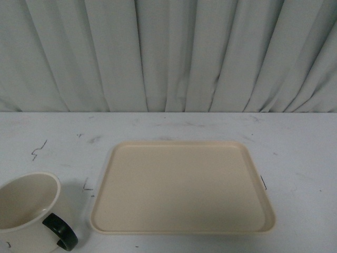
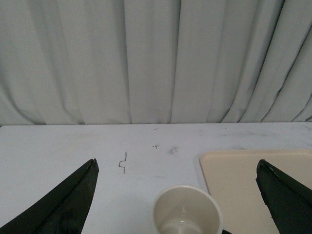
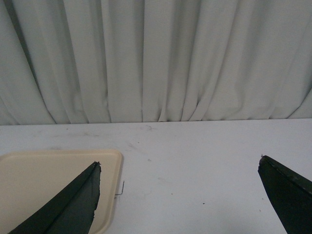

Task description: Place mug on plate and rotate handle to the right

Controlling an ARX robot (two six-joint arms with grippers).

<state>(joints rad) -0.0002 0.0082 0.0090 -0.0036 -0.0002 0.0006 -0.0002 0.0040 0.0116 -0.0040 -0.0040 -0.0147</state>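
The white mug (image 1: pixel 25 208) stands on the table at the front left, left of the plate, with its black handle (image 1: pixel 61 232) pointing right and toward me. The beige plate (image 1: pixel 184 221) lies flat in the middle of the table with nothing on it. Neither gripper shows in the front view. In the left wrist view the mug (image 2: pixel 186 210) sits between the wide-open fingers of my left gripper (image 2: pixel 178 168), with the plate (image 2: pixel 234 185) beside it. My right gripper (image 3: pixel 179 168) is open and empty over bare table, beside the plate's (image 3: pixel 29 180) edge.
A white curtain (image 1: pixel 168 52) hangs along the table's far edge. The white table (image 1: pixel 295 158) has small dark scuff marks, with bare surface right of the plate.
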